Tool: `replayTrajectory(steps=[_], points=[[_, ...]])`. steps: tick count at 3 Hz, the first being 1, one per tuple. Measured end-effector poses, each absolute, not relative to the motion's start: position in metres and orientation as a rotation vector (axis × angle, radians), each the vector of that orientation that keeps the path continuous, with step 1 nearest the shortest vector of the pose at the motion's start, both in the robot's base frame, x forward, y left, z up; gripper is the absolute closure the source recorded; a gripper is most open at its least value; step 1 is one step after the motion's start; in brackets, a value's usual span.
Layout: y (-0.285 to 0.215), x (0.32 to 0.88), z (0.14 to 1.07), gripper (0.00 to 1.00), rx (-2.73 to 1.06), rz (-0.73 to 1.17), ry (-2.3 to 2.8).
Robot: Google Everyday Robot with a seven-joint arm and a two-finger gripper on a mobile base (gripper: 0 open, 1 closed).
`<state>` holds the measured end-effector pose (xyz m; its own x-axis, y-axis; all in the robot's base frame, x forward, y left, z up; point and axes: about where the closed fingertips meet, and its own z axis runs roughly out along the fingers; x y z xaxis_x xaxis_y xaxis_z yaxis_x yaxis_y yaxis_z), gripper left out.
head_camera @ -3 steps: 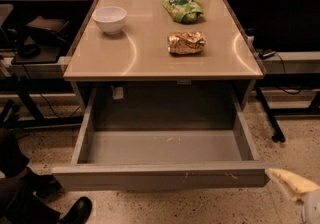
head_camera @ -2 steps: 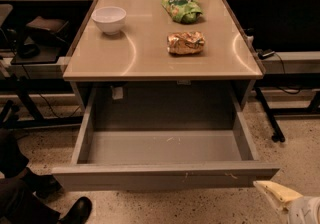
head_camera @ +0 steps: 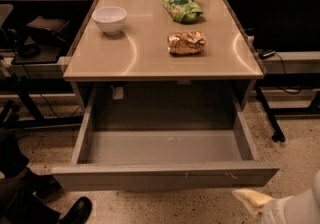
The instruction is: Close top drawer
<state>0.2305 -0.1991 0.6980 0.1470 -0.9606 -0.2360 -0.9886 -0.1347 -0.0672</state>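
The top drawer (head_camera: 165,175) is a wide grey metal drawer pulled far out from under the tan tabletop (head_camera: 150,55). Its inside is empty and its plain front has small white scratches. My gripper (head_camera: 252,200) shows at the bottom right corner as a cream tip on a white arm. It is just below and in front of the right end of the drawer front, a little apart from it.
On the tabletop stand a white bowl (head_camera: 110,19), a green snack bag (head_camera: 183,7) and a gold crinkled bag (head_camera: 186,42). A person's black shoe (head_camera: 75,210) and dark leg are at the bottom left. Dark desks, table legs and cables flank both sides.
My gripper has moved left along the bottom edge, down and away from the right end of the drawer front. The drawer has not moved.
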Motion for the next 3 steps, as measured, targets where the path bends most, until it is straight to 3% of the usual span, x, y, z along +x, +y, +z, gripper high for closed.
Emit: replayTrajectory(steps=[1, 3], points=[[-0.164, 0.233, 0.644, 0.00, -2.290, 0.395, 1.836], [-0.121, 0.262, 0.613, 0.00, -2.201, 0.544, 1.842]])
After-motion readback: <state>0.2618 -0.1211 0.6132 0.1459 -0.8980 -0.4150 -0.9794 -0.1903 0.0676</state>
